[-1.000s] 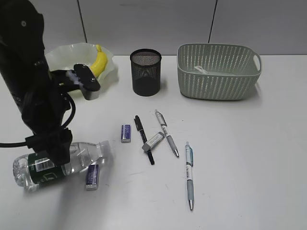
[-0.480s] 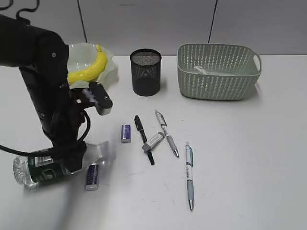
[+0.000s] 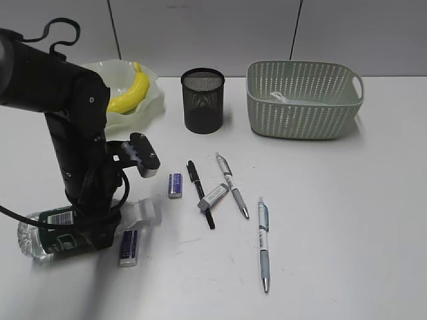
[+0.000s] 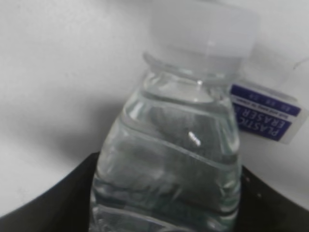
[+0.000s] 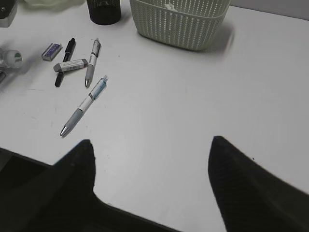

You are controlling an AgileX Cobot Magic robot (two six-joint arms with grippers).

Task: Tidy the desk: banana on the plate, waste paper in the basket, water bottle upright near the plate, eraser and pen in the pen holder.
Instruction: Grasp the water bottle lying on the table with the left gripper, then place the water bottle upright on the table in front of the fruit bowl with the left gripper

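Note:
The water bottle (image 3: 52, 225) lies on its side on the desk (image 3: 347, 220) at the front left, cap (image 4: 203, 29) pointing right. My left gripper (image 3: 93, 233) comes down over its middle, a black finger (image 4: 53, 198) pressed against each side of the clear body (image 4: 178, 159). The banana (image 3: 132, 90) lies in the plate (image 3: 151, 107) at the back left. White waste paper (image 3: 280, 97) sits in the basket (image 3: 303, 100). Three erasers (image 3: 175, 185) (image 3: 213, 197) (image 3: 128, 247) and three pens (image 3: 200, 193) (image 3: 231, 185) (image 3: 263, 243) lie in front of the pen holder (image 3: 203, 100). My right gripper (image 5: 150, 145) hangs open over bare desk.
One blue-labelled eraser (image 4: 265, 118) lies right beside the bottle's neck. The pens (image 5: 83, 107) and the grey eraser (image 5: 70, 65) lie to the far left in the right wrist view, with the basket (image 5: 178, 19) beyond them to the right.
My left arm has swung down and right over the bottle, its jaws have narrowed onto the body, and the bottle's middle is now mostly hidden behind it. The right gripper has not moved.

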